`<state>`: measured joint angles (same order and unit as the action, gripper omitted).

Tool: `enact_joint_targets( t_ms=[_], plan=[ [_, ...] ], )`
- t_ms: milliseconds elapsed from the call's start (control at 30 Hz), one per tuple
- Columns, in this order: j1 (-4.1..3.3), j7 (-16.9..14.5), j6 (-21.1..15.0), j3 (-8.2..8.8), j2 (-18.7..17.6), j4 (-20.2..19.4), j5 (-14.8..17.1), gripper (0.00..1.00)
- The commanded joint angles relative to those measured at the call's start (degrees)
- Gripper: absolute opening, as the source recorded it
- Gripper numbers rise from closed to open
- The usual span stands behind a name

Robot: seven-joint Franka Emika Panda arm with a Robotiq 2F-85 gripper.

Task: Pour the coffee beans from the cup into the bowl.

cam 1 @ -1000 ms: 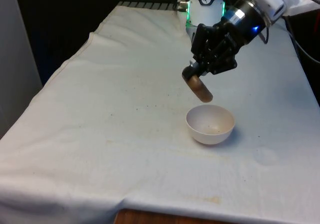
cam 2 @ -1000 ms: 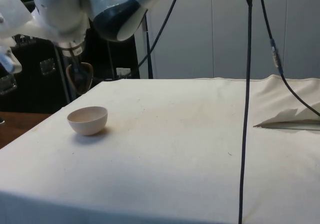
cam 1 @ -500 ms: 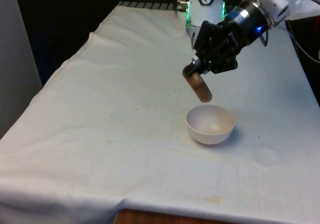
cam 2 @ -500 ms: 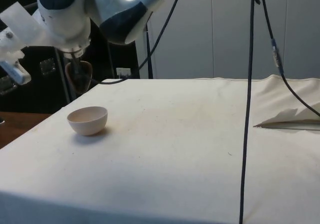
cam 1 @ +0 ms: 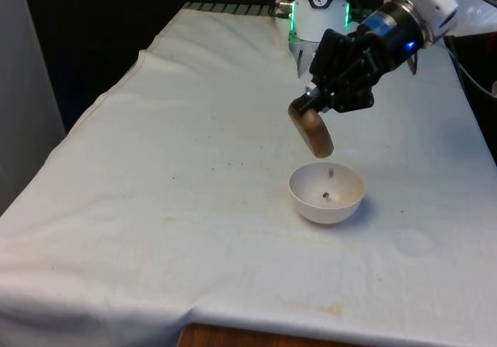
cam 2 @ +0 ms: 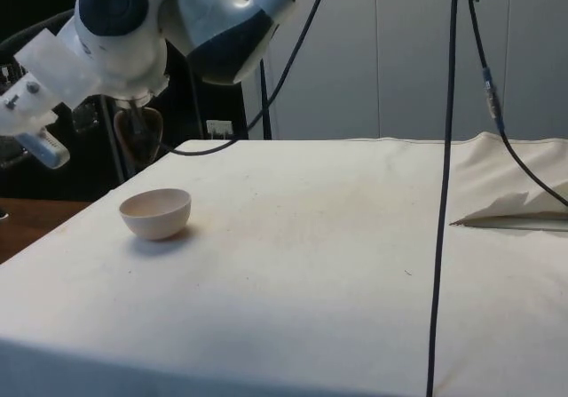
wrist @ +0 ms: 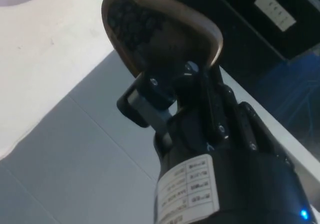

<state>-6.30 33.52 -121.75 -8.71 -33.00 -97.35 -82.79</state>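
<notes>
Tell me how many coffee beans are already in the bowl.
2 beans show inside the white bowl: one low on its floor, one nearer its far wall. More remain in the tilted cup.

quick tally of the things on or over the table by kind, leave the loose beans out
cups: 1, the brown cup tipped in the gripper
bowls: 1, the white bowl on the cloth
total: 2

end effector [cam 1: 309, 108] grips tilted cup [cam 1: 312, 132] | beans [cam 1: 329, 185] dropping into bowl [cam 1: 327, 192]
</notes>
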Motion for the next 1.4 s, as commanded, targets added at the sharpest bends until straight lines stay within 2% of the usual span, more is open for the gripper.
enact_joint_targets(
  t_ms=[0, 67, 100, 300, 333, 367, 467, 600, 633, 667, 967, 1000, 1200, 1300, 1367],
  plan=[
    [-0.29, 0.7, 0.1, 0.06, 0.4, -0.6, -1.0, 0.00],
    [0.00, 0.7, 0.3, -0.23, 0.0, -0.2, -0.9, 0.00],
    [-0.29, 1.6, 0.5, -0.23, 0.4, -0.9, -2.3, 0.00],
    [-0.23, 3.3, 1.8, -0.92, 0.4, -1.5, -5.0, 0.00],
    [0.00, 2.9, 1.9, -1.09, 0.0, -1.1, -4.6, 0.00],
    [-0.23, 3.5, 1.9, -0.97, 0.4, -1.6, -5.4, 0.00],
    [-0.23, 4.1, 2.5, -1.26, 0.5, -2.0, -6.5, 0.00],
    [-0.23, 4.5, 3.4, -1.66, 0.6, -2.8, -8.6, 0.00],
    [0.00, 4.2, 3.4, -1.78, 0.1, -2.2, -7.8, 0.00],
    [-0.23, 4.5, 3.7, -1.78, 0.6, -3.0, -8.9, 0.00],
    [-0.17, 4.9, 5.8, -2.92, 0.5, -4.4, -12.7, 0.00],
    [0.00, 4.6, 6.0, -3.04, 0.1, -3.8, -12.0, 0.00],
    [-0.17, 5.3, 7.2, -3.38, 0.5, -5.3, -15.2, 0.00],
    [0.00, 5.4, 7.7, -3.61, 0.1, -5.1, -15.4, 0.00],
    [-0.23, 5.9, 8.0, -3.67, 0.5, -5.8, -16.6, 0.00]
  ],
)
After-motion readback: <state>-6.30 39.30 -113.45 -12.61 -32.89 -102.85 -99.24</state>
